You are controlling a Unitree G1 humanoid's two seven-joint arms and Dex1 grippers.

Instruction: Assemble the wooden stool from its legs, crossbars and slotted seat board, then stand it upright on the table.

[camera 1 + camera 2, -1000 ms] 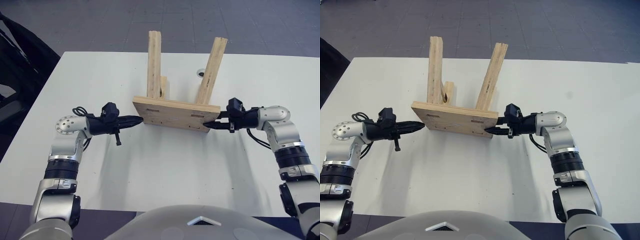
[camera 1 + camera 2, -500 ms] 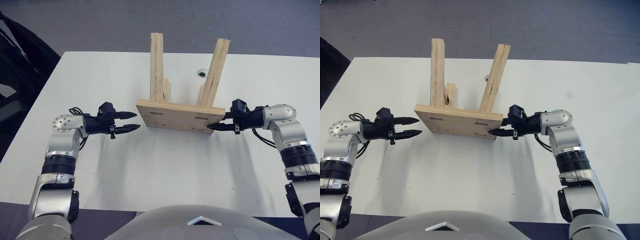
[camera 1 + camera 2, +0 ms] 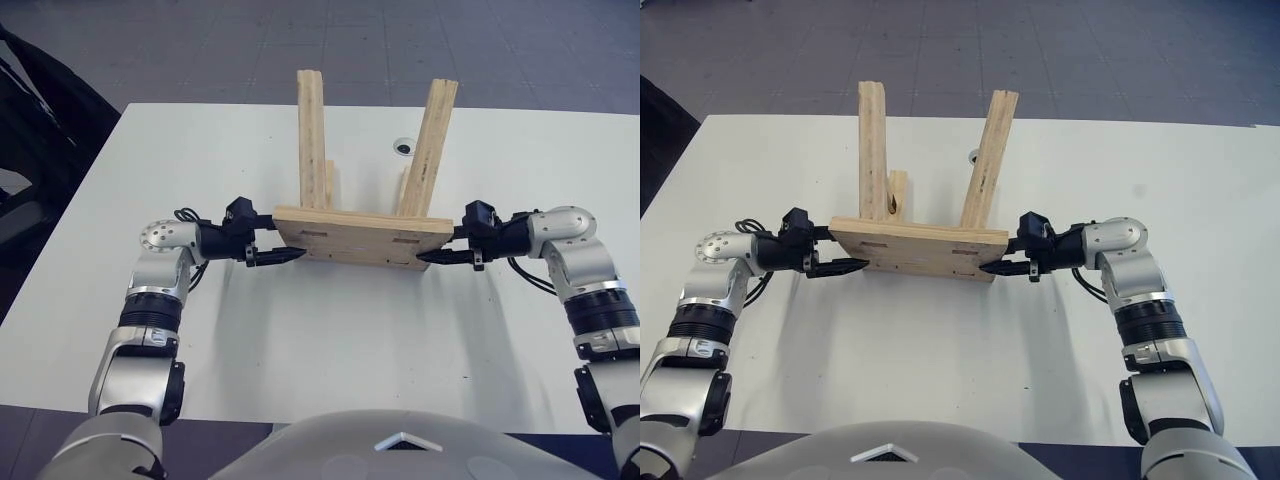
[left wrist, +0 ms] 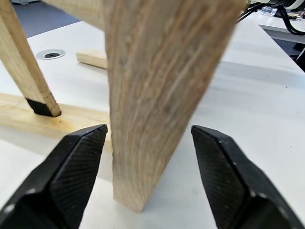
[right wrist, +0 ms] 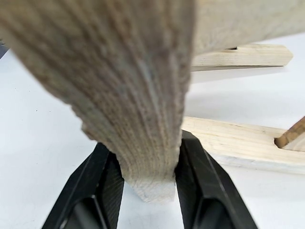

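A white table [image 3: 320,340] is seen from above, with the wooden stool [image 3: 365,200] laid on its side near the middle. The seat board [image 3: 360,238] is stood on edge across the robot's front, and the two long legs [image 3: 311,130] are stretched away from it toward the far side.

The board is now presented with about as much of its broad face shown as a second ago. Its tilt has barely changed during that second. Whether its lower edge is resting on the table or is raised slightly cannot be made out with confidence.

The right gripper [image 3: 428,256] is closed tight on the board's right end, with both fingers [image 5: 200,181] pressed against the wood. That hold has been kept throughout the second.

The left gripper [image 3: 288,247] is partway through a regrasp. It was drawn back from the left end and opened, and has now been brought in again. Its fingers [image 4: 71,167] are spread wide, one on each side of the board's left end, with a clear gap left on both sides.

The stool appears to be already assembled, and only the turning upright is judged to be left. A second firm hold on the left would be needed first. A small round hole [image 3: 403,146] is set in the table between the legs.
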